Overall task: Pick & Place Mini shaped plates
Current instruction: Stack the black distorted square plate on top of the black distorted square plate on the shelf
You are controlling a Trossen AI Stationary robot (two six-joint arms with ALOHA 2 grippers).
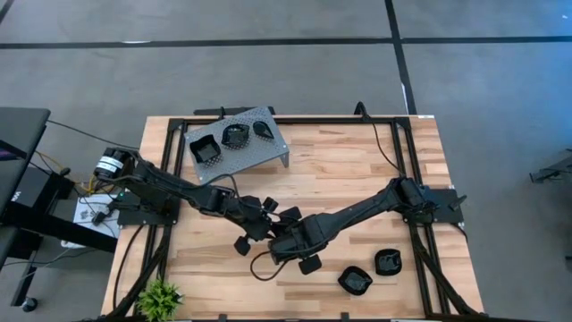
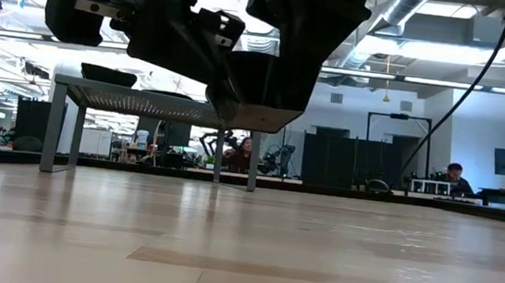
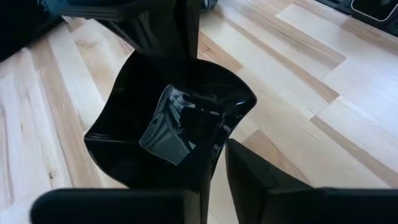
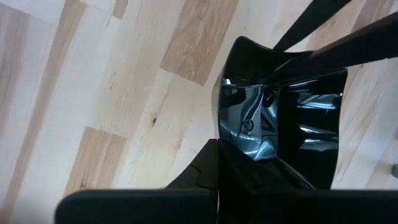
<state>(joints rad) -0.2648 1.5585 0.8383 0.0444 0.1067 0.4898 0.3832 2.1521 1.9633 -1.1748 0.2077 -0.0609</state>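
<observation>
Both grippers meet over the middle of the table, the right shut and the left still slightly open on one glossy black mini plate with a wavy, roughly square rim (image 3: 186,118), (image 4: 280,118), (image 2: 262,87). My left gripper (image 1: 268,225) reaches in from the table's left and my right gripper (image 1: 286,236) from the right. The plate hangs clear above the wood in the low view. Three more black plates (image 1: 234,137) lie on the grey perforated tray (image 1: 268,154). Two others (image 1: 355,280), (image 1: 387,262) rest on the table near its near right edge. My left gripper has one wall of the plate (image 3: 208,177) between its fingers, one finger (image 3: 249,180) outside the wall and the other inside the hollow. It comes in at a slant from the table's left. The plate is lifted clear of the table. My right gripper holds the opposite wall of the plate (image 4: 222,134), with one finger (image 4: 202,174) outside and the other inside the hollow. It comes from the table's right, facing the left gripper. In the left wrist view its finger (image 3: 168,37) reaches onto the plate's far rim.
The tray stands on legs at the far left of the table (image 1: 357,170). A small green plant (image 1: 159,295) sits at the near left corner. Black frame rails run along the table's left and right sides. Bare wood lies between the tray and the two loose plates.
</observation>
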